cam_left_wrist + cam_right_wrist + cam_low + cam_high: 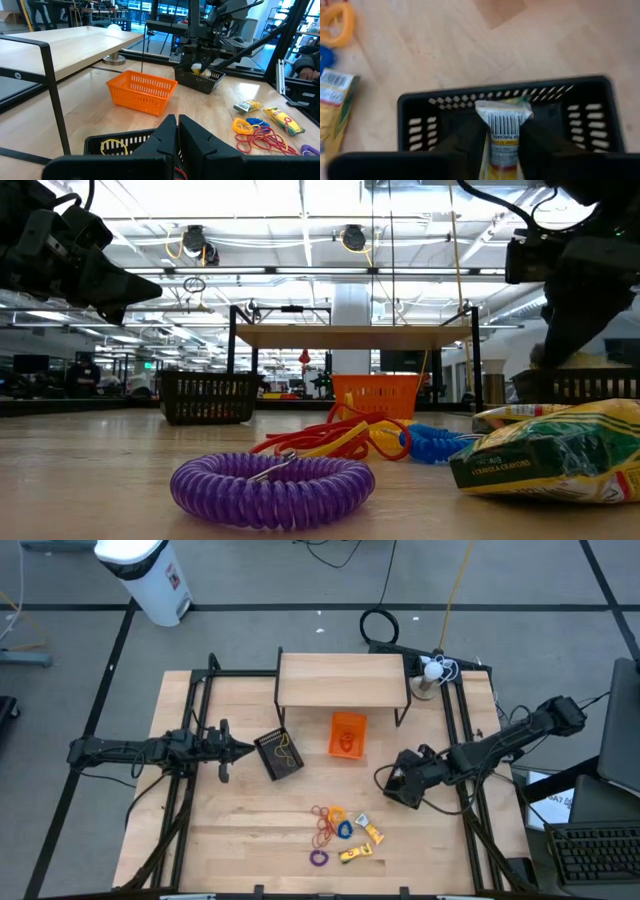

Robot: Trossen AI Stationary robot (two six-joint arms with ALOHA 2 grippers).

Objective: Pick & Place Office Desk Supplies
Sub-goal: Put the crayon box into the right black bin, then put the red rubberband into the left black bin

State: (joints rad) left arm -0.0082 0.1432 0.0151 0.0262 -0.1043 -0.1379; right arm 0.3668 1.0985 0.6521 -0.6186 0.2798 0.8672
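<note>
A robotics lab or workshop: a wooden table [240, 830] on grey floor, dark metal framing [190, 740], ceiling strip lights [300, 225], cables [380, 625], and equipment benches beyond.

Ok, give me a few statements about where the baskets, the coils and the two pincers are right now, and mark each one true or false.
1. The right pincer is over a black basket with a yellow barcoded packet between its fingers. True.
2. The orange basket stands on top of the wooden shelf. False: it stands on the table, in front of the shelf.
3. The left pincer is shut and holds nothing. True.
4. The purple coil lies inside the orange basket. False: it lies on the table, at the near end of the loose pile.
5. The black basket near the left pincer holds something yellow. True.
</note>
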